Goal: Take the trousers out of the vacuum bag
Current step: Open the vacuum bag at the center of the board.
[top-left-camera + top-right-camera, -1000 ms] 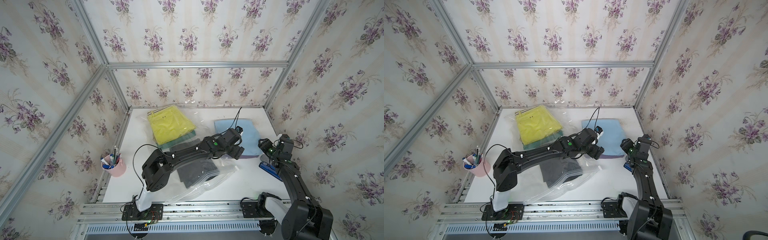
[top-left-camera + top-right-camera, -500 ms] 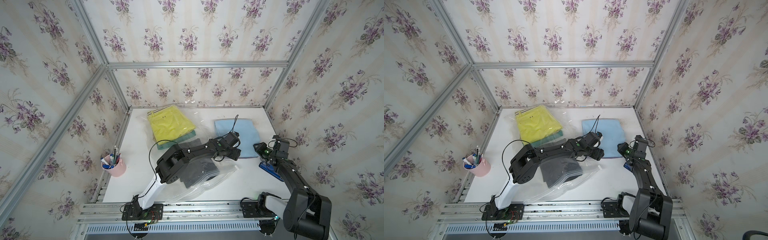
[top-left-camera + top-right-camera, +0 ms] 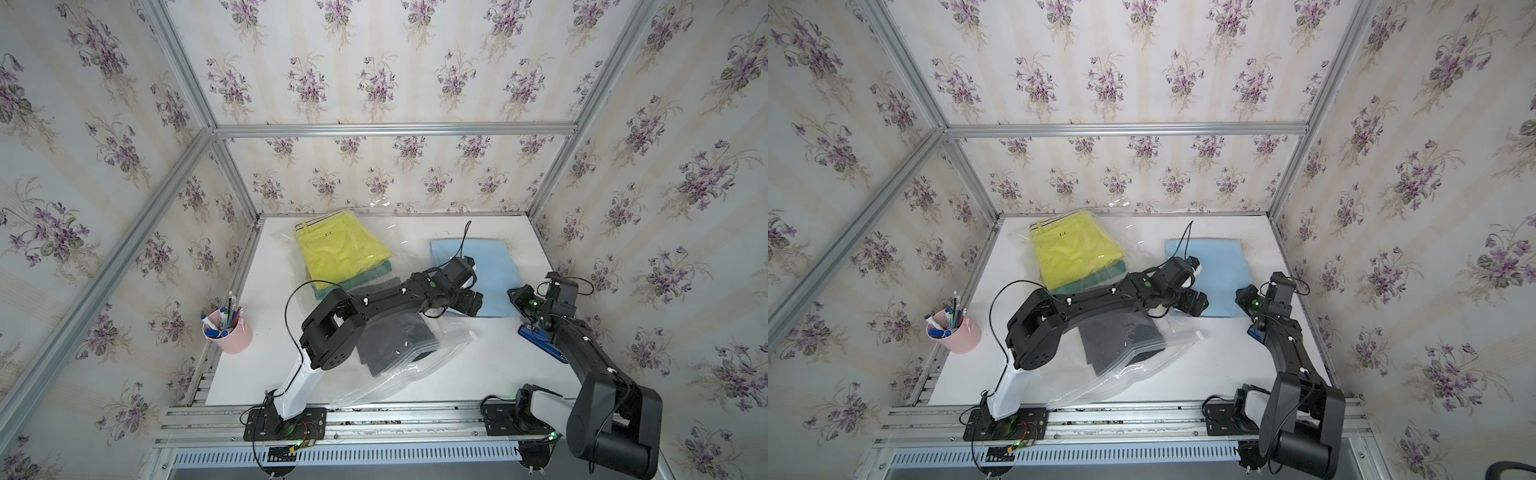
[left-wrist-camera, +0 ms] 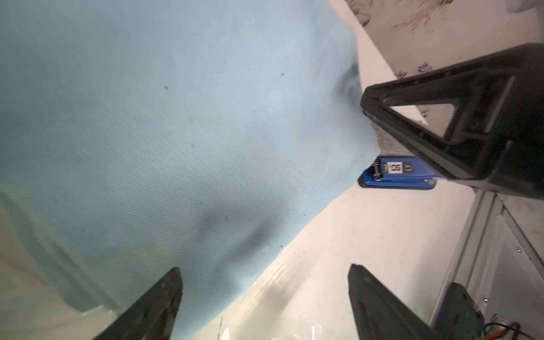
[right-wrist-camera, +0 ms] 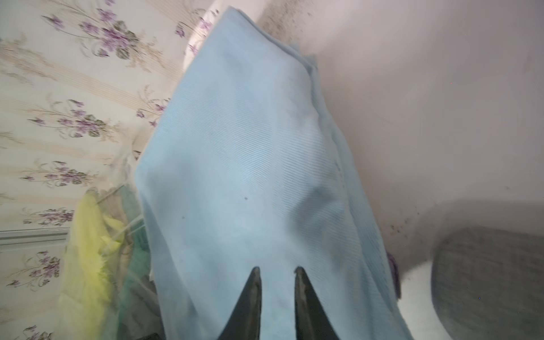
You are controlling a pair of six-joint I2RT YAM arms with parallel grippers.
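Your left pincer stands wide open, empty. Your right pincer stands partly open at the one blue trousers, lying outside the one bag. Three trousers lie inside: yellow, teal, black

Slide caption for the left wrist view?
Open left gripper above the light blue trousers on the white table; right gripper at their corner, blue object beside.

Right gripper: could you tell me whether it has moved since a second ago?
Yes, slightly: the right gripper has shifted toward the light blue trousers, onto their near corner.
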